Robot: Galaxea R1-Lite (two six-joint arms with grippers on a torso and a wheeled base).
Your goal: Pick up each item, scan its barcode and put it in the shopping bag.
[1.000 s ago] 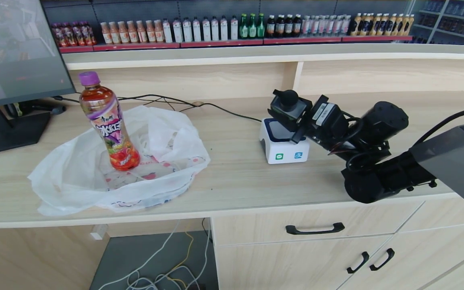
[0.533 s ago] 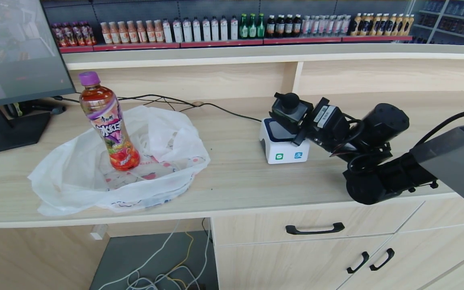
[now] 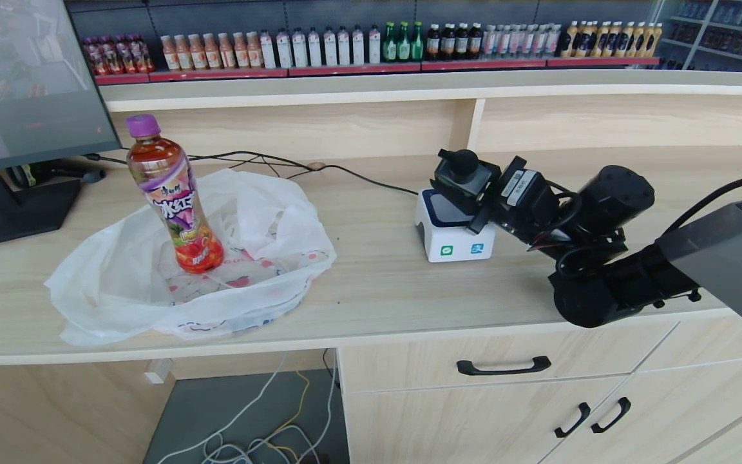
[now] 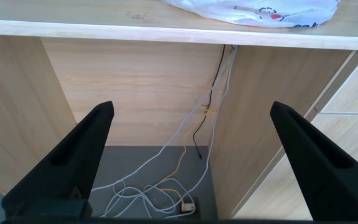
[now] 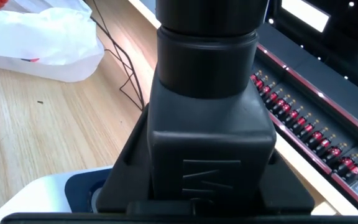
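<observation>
— Shop shelving (image 3: pixel 345 64) runs along the back wall, lined with drinks. What's in front of it?
— Long pale wood counter (image 3: pixel 377 290), with drawers (image 3: pixel 409 361) under its right half. At its left end stands a dark monitor (image 3: pixel 23 84).
— And the bag?
— White bag (image 3: pixel 281 212), spread open on the counter just right of the monitor. A tea bottle (image 3: pixel 174 193) with a purple cap stands upright inside it.
— Where are the arms?
— Right gripper (image 3: pixel 474 192) is over the counter's right part, pinching a dark bottle (image 3: pixel 460 173) with a round cap, cap uppermost. It holds that bottle just above the scanner (image 3: pixel 455 245); whether the two touch, I can't tell.
— The scanner is that white box?
— Yes, small, with a dark top window, sitting on the counter well apart from the bag.
— And the left one?
— Left gripper (image 4: pixel 191 112) hangs low, below the counter's front edge, its fingers (image 4: pixel 73 162) spread wide. Beyond it loose cables (image 4: pixel 166 186) trail down to the floor in the gap under the counter, and a bit of the bag shows over the edge above.
</observation>
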